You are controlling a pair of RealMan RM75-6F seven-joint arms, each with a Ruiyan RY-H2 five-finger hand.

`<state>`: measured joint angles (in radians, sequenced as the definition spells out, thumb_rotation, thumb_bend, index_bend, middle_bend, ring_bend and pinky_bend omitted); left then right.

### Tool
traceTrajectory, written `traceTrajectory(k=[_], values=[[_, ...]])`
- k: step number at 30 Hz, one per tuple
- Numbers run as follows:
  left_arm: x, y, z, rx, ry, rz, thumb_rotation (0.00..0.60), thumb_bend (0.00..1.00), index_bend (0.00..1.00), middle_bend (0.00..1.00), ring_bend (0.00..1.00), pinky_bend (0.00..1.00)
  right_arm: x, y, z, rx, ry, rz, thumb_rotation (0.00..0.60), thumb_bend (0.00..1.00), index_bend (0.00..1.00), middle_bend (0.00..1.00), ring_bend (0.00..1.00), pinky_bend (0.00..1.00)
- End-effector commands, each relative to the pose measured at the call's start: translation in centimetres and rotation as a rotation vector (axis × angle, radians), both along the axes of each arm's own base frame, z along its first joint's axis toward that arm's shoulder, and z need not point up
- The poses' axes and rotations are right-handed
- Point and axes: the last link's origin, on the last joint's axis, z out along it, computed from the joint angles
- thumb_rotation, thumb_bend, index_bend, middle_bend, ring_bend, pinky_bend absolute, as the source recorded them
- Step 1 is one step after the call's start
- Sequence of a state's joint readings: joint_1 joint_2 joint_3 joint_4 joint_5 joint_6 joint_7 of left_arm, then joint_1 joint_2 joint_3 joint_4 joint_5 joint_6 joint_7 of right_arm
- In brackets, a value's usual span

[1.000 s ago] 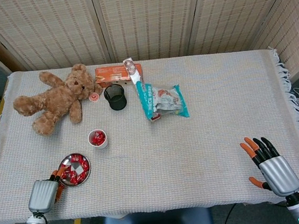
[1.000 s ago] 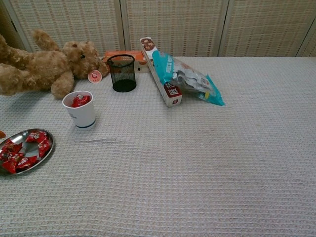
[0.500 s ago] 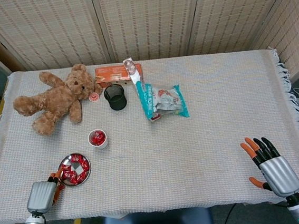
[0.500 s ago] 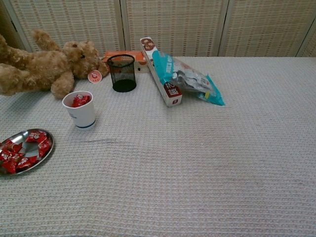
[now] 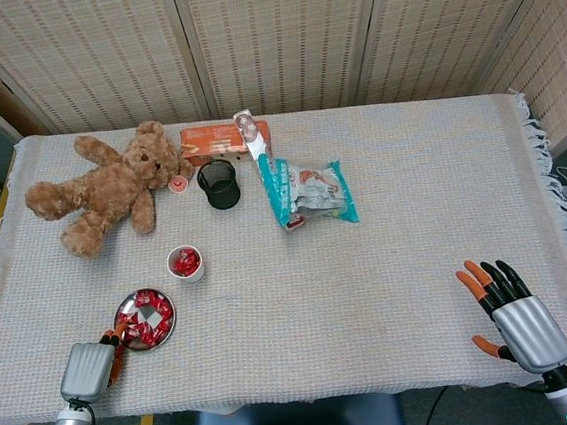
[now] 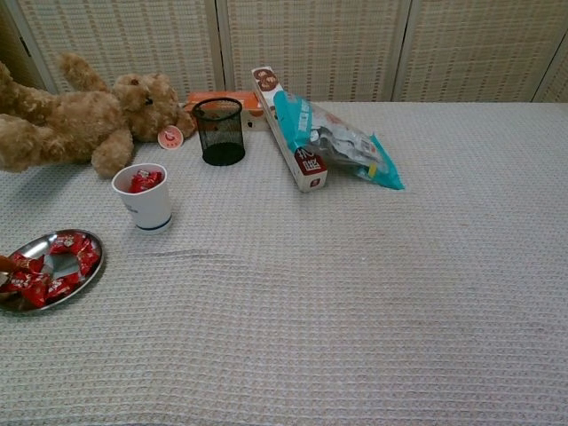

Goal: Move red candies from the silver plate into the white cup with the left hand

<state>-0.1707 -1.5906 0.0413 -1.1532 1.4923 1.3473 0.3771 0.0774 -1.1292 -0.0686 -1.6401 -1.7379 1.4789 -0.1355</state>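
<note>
The silver plate (image 5: 170,318) lies near the table's front left and holds several red candies (image 5: 145,322). In the chest view the plate (image 6: 99,260) and its candies (image 6: 34,286) sit at the far left. The white cup (image 5: 185,265) stands just beyond it with red candies inside, and it also shows in the chest view (image 6: 145,204). My left hand (image 5: 89,366) is at the plate's near-left rim, its fingertips (image 5: 120,331) reaching over the edge; one orange fingertip (image 6: 4,263) shows beside a candy. Its grip is hidden. My right hand (image 5: 513,317) hovers at the front right with fingers spread, holding nothing.
A brown teddy bear (image 5: 105,185) lies at the back left. Behind the cup stand a black mesh pot (image 5: 218,184), an orange box (image 5: 222,138), a long white box (image 5: 260,154) and a teal snack bag (image 5: 312,192). The front table edge runs right under both hands.
My left hand has shifted slightly right toward the plate, and the plate has slid a little to the right. The right hand has not moved.
</note>
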Motion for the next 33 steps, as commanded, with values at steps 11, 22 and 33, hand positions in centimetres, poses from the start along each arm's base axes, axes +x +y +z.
traceTrajectory(k=[11,22,33], values=[[-0.1,0.0,0.0,0.018,-0.012,-0.007,0.600,0.39,0.36,0.51,0.77,1.00,0.0,0.0,0.0,0.000,0.002,-0.001,0.600,0.07,0.00,0.00,0.00,0.00],[0.1,0.2,0.5,0.050,-0.039,-0.028,0.600,0.39,0.46,0.60,0.77,1.00,0.0,0.0,0.0,0.000,0.002,-0.002,0.600,0.07,0.00,0.00,0.00,0.00],[4.0,3.1,2.9,0.127,-0.085,-0.150,0.600,0.39,0.47,0.61,0.77,1.00,-0.1,-0.2,0.0,0.001,0.002,-0.005,0.600,0.07,0.00,0.00,0.00,0.00]])
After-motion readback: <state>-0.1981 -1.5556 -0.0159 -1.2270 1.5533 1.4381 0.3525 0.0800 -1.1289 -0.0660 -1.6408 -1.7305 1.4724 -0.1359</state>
